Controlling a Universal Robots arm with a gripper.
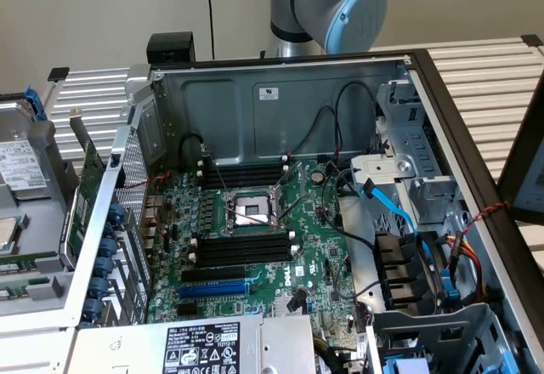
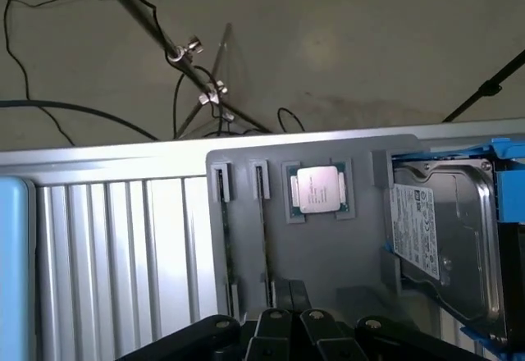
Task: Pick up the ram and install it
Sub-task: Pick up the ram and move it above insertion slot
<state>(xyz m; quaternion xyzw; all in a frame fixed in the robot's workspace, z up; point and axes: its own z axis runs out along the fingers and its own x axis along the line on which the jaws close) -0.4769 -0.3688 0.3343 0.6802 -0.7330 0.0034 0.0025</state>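
Observation:
The ram (image 2: pixel 264 228) is a thin dark-green stick standing on edge in a narrow slot of the grey parts tray (image 2: pixel 328 254). In the exterior view it shows as a green strip (image 1: pixel 25 264) in the same tray (image 1: pixel 34 302), at that view's left, outside the computer case. My gripper (image 2: pixel 288 294) hovers above the tray, close to the near end of the ram's slot. Its two black fingertips (image 2: pixel 279 295) are pressed together with nothing between them. The black memory slots (image 1: pixel 245 246) lie on the motherboard (image 1: pixel 306 255), beside the CPU socket (image 1: pixel 251 211).
A loose CPU (image 2: pixel 318 189) and a hard drive in a blue bracket (image 2: pixel 447 238) share the tray. A second narrow slot (image 2: pixel 221 238) runs beside the ram's. A green expansion card (image 1: pixel 85 200) stands along the case wall. Cables and drive bays crowd the case's right side (image 1: pixel 408 255).

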